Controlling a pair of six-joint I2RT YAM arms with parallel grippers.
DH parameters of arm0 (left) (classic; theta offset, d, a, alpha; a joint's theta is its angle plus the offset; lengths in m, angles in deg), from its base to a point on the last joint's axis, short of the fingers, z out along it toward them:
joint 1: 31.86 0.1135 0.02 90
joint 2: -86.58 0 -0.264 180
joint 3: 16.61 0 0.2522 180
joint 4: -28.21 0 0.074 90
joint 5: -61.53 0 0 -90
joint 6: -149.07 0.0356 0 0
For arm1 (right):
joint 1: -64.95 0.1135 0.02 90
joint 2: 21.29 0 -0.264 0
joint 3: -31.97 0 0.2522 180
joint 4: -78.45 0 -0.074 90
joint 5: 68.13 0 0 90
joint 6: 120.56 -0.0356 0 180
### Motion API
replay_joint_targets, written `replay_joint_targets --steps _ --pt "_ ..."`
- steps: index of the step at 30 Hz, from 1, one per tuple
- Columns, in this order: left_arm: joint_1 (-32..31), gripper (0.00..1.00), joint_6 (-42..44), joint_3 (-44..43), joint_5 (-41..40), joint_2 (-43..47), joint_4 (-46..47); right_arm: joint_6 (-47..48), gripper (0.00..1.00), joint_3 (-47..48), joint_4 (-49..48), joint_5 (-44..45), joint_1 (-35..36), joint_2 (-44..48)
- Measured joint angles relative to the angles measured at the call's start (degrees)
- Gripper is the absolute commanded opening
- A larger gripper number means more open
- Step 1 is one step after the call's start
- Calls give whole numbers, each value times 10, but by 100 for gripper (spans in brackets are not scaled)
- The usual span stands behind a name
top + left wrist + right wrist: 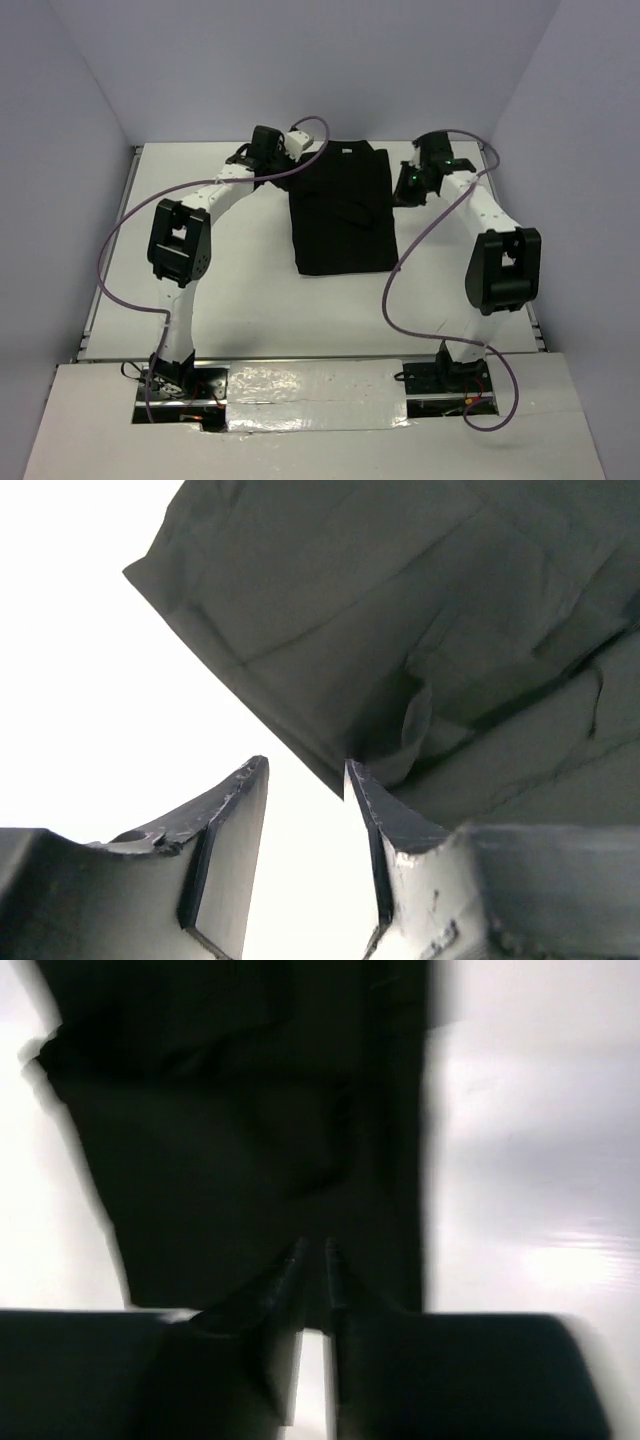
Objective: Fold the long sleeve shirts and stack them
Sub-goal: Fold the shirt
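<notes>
Black long sleeve shirt (340, 215): lies folded into a narrow rectangle at far centre of the tabletop (260, 310). Left gripper (305, 780) at its corner, fingers parted, empty. Right gripper (314, 1250) over its edge, fingers narrowly apart, nothing visibly held. Folding looks largely done; stacking remains

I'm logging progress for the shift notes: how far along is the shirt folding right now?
Done: the shirt lies on the table as a compact rectangle, no sleeves sticking out. In hand: nothing; the left gripper is open beside a far corner, the right gripper stands slightly open at the opposite side, neither pinching cloth. Left: stacking, perhaps a final fold; no other shirt or pile is in view.
</notes>
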Motion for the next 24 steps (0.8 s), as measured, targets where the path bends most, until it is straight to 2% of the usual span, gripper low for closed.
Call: replay_joint_targets --steps 2,3,9,14,19,24 --pt "3 48 -2 16 0 8 -5 1 2 -43 -19 -22 32 41" --pt "4 47 -2 26 0 13 -7 0 0 -63 -26 -33 55 54" --pt "4 45 -3 60 1 37 -54 -22 0 -113 -47 -40 140 14" --pt "3 47 -36 78 38 64 -82 -37 0 -87 -43 -17 177 -61" --pt "-7 47 -80 152 70 106 -79 -44 0 -36 -30 24 173 -120" --pt "-31 47 -111 195 76 108 -75 -46 0 13 -19 67 173 -156"
